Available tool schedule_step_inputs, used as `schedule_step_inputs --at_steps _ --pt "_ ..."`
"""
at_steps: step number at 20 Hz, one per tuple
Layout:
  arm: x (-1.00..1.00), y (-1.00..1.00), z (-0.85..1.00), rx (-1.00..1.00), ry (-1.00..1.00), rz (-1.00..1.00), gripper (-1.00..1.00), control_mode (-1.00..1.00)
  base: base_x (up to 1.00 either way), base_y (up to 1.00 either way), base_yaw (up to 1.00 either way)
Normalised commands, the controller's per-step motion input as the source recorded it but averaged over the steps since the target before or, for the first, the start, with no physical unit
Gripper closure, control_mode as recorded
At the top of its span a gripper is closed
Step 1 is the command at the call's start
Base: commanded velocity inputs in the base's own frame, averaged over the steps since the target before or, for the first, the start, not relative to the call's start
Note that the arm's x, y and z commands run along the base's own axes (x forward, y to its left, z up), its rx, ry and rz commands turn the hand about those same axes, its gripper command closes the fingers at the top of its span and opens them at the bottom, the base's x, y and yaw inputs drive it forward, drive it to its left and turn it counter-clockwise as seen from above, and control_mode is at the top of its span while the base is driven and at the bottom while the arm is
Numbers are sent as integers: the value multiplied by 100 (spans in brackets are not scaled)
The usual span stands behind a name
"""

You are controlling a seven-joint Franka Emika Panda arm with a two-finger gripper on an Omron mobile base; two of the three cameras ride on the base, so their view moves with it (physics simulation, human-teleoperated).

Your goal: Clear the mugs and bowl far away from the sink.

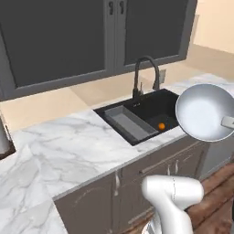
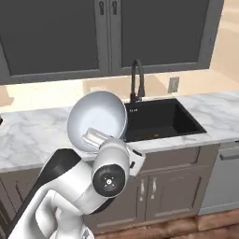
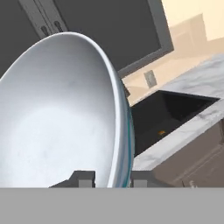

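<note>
The hand is clamped on the bowl's rim, holding it tipped on edge in the air, by the sink.

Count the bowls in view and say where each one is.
1. The wide pale blue-grey bowl is tipped on edge, lifted in front of the counter beside the black sink, its rim pinched by the gripper. Others may be hidden.
</note>
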Motion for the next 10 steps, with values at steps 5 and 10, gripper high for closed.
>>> schedule_step_inputs --at_steps 5,10 --pt "0 0 0 0 0 0 100 100 -41 12 -99" --pt "0 0 0 0 0 0 100 100 -32 3 -98"
